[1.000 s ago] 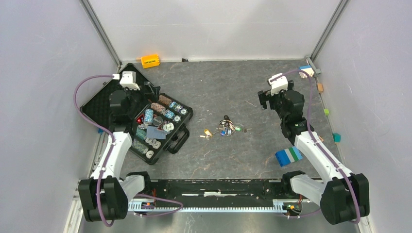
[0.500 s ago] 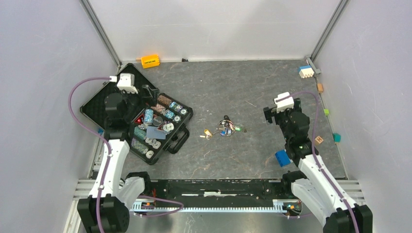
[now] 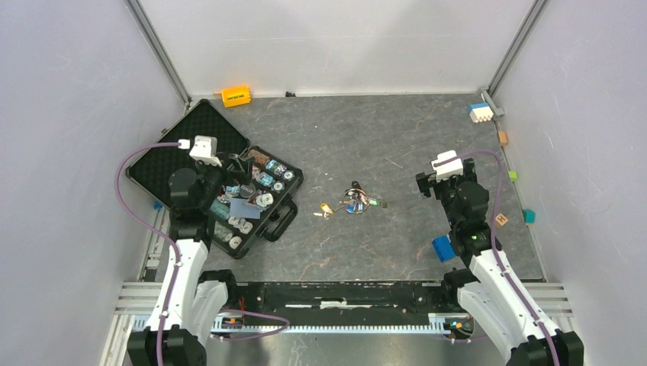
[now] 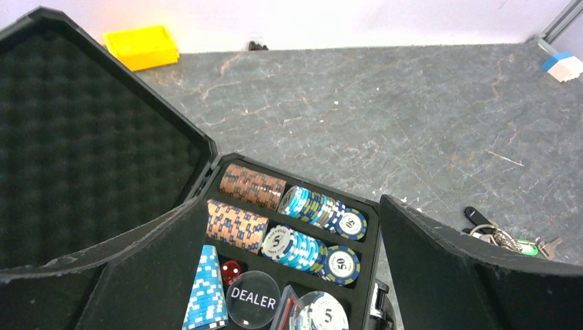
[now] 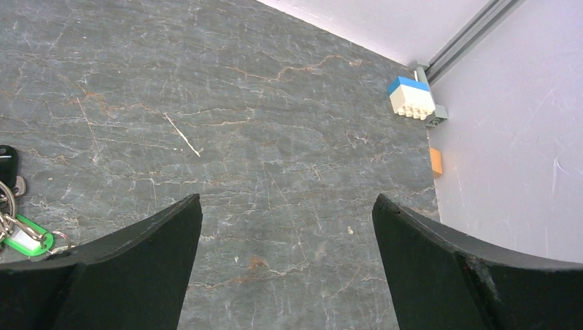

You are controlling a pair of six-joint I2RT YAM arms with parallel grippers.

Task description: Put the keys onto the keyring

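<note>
The keys lie in a small bunch on the grey table's middle, with a green tag and a black fob. One loose key with a yellow tag lies just left of the bunch. The bunch also shows at the right edge of the left wrist view and at the left edge of the right wrist view. My left gripper is open and empty above the chip case, left of the keys. My right gripper is open and empty over bare table, right of the keys.
An open black poker chip case with rows of chips stands at the left. An orange-yellow block lies at the back wall. A blue-white brick sits in the back right corner. A blue brick stack lies by the right arm. Small blocks line the right wall.
Both arms have drawn back toward the near edge. The left gripper moved from the case's far end to over the chips. The right gripper came nearer and lower. The keys have not moved.
</note>
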